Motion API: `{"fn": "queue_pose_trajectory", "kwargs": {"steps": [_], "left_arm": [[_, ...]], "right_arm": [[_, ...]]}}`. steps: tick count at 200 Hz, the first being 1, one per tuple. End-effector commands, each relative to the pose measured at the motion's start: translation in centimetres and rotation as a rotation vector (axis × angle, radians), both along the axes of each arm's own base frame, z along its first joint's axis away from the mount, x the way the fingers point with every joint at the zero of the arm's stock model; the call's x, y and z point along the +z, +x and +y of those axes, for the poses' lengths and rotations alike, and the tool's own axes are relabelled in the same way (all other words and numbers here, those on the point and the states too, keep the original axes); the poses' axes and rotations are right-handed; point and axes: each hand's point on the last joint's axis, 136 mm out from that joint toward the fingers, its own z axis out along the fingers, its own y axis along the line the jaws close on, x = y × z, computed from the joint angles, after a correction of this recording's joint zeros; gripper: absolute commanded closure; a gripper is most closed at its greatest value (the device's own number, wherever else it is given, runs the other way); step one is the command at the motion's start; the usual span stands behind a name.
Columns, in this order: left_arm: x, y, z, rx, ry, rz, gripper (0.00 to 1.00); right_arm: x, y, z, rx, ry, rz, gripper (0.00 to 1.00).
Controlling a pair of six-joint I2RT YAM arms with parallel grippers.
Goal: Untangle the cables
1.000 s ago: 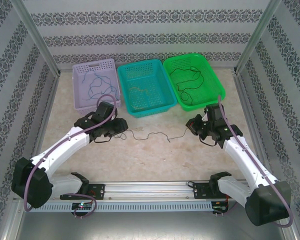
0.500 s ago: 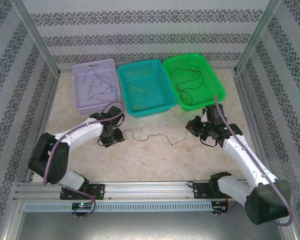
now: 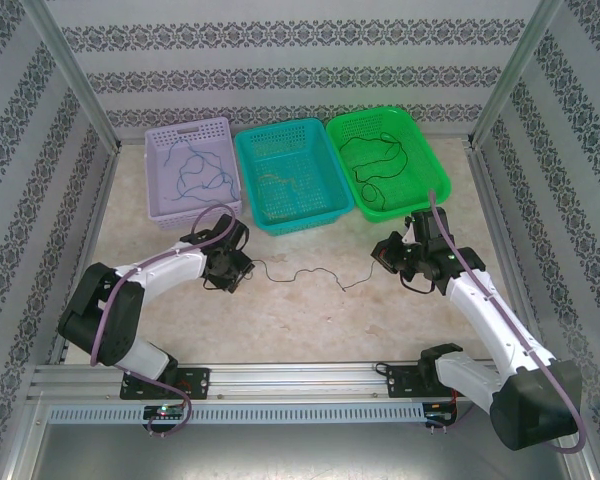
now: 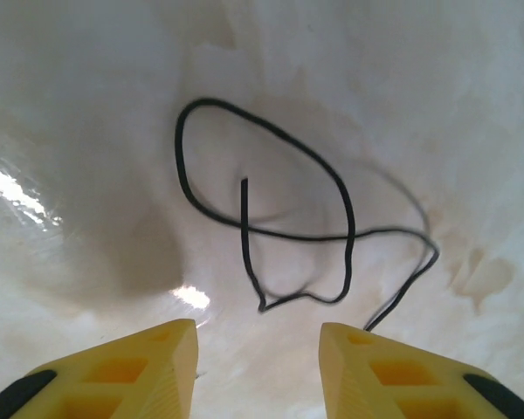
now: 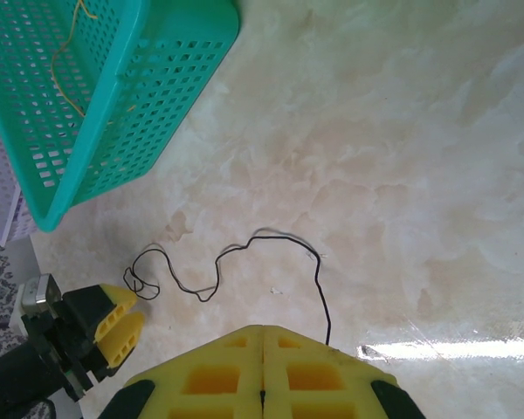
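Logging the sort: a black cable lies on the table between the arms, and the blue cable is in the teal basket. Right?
Not quite. The blue cable is in the lavender basket, not the teal one, as the top external view shows. The black cable does lie on the table between the left arm and right arm.

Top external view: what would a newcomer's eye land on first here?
A thin black cable squiggles across the pale marbled table between the open left gripper and the right gripper, which is shut on its end. Behind them stand three perforated plastic baskets in a row: lavender basket left, teal basket middle, green basket right.
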Motion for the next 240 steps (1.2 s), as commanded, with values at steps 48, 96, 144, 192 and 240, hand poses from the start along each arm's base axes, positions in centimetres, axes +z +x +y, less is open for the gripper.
{"fn": "queue_pose_trajectory", "kwargs": {"steps": [48,96,144,192,240], "left_arm": [[-1.1,2.0,0.2,0.166,-0.06,0.036,0.71],[-1.1,1.7,1.3,0.202,-0.044,0.009,1.0],[5.3,0.6,5.1,0.039,0.067,-0.042,1.0],[11.7,-0.3,13.2,0.247,0.064,-0.207,1.0],[14.5,0.1,20.7,0.448,0.119,-0.255,1.0]], "right_arm": [[0.8,-0.2,0.3,0.02,0.009,-0.026,1.0],[1.2,-0.1,0.0,0.016,-0.013,-0.047,1.0],[6.5,3.6,-5.3,-0.095,-0.218,-0.221,1.0],[11.1,6.6,-11.4,-0.261,-0.461,-0.329,1.0],[13.2,6.9,-16.3,-0.437,-0.617,-0.362,1.0]]}}
